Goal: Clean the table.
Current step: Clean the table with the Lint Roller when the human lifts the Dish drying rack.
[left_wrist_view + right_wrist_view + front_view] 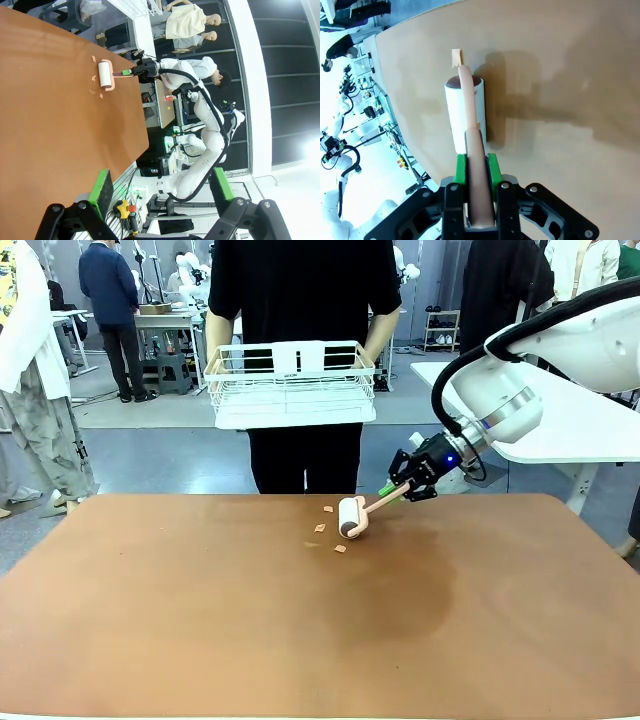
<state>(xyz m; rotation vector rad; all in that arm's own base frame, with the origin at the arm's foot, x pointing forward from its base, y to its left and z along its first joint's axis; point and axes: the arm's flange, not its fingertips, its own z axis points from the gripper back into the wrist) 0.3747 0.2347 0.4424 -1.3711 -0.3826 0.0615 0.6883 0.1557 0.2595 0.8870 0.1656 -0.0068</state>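
The reddish-brown table [200, 620] carries a few small tan paper scraps [320, 528] near its far middle. A lint roller [352, 517] with a white roll and a pink handle rests on the top beside them. My right gripper [405, 485] is shut on its handle. In the right wrist view the handle runs up between the green pads [461, 167] to the roll [462, 107], with one scrap [455, 56] just beyond it. My left gripper [161, 189] stands open off the table's edge [135, 160], far from the roller [106, 75].
A person stands at the far side holding a white wire rack [290, 380] above the table's far edge. A smaller white-topped table [590, 430] stands at the right behind my right arm. The near half of the brown top is bare.
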